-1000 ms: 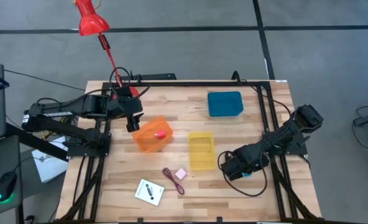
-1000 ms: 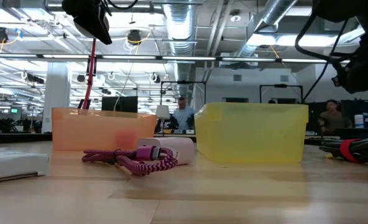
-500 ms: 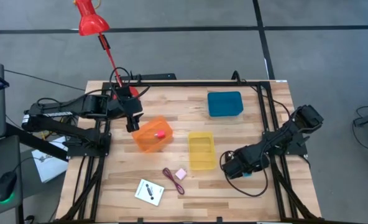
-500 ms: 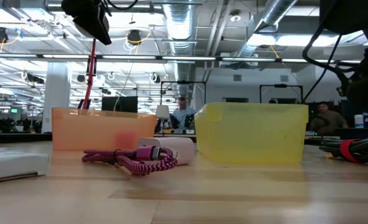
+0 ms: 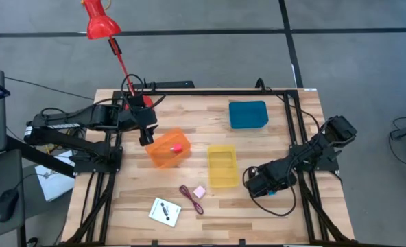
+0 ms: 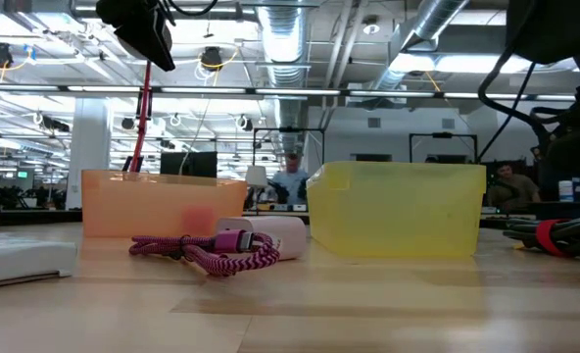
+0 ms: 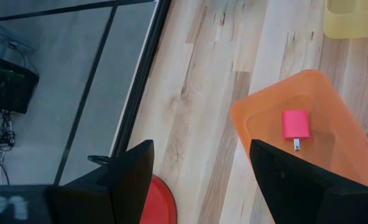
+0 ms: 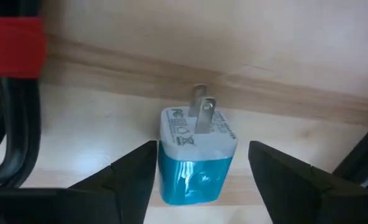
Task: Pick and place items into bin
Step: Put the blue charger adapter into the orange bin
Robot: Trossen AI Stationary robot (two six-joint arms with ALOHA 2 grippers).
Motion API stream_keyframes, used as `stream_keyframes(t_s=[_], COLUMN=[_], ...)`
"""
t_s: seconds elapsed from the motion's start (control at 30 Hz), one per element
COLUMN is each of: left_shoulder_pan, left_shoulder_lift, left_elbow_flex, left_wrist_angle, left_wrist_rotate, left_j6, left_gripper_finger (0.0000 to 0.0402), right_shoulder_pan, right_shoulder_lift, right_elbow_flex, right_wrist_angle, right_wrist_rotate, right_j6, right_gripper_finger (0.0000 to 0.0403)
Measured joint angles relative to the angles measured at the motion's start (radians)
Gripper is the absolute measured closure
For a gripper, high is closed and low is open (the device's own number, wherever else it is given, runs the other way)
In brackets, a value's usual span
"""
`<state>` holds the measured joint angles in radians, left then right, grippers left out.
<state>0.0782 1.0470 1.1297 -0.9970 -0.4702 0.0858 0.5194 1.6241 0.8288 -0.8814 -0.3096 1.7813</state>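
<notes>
Right gripper [image 5: 252,183] low at lower right of the high view, just right of the yellow bin [image 5: 222,165], jaws spread wide. Blue-and-white cube [image 8: 195,155], a plug adapter with prongs up, sits on the wood between the two fingers [image 8: 125,180], touching neither. Left gripper [image 5: 147,136] hangs open at the orange bin [image 5: 167,149] edge, left of centre; pink cube [image 7: 295,124] inside that bin. Maroon cord [image 5: 190,200] and pale pink block [image 5: 199,191] lie bottom centre, white card [image 5: 164,211] beside them.
</notes>
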Motion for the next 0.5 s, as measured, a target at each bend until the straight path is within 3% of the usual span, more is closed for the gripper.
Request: stream_keyframes(t_s=[0.3, 0.5], left_shoulder_pan=[0.000, 0.000], left_shoulder_lift=[0.000, 0.000], left_elbow_flex=[0.000, 0.000], left_wrist_angle=[0.000, 0.000], left_wrist_rotate=[0.000, 0.000], left_j6=[-0.005, -0.005], left_gripper_finger=[0.0145, 0.0145], right_shoulder_pan=[0.003, 0.008], right_shoulder_lift=[-0.001, -0.002], right_elbow_flex=[0.002, 0.002], right_wrist_angle=[-0.003, -0.004], right_wrist_rotate=[0.014, 0.031], right_j6=[-0.027, -0.061], right_gripper_finger=[0.0261, 0.0265])
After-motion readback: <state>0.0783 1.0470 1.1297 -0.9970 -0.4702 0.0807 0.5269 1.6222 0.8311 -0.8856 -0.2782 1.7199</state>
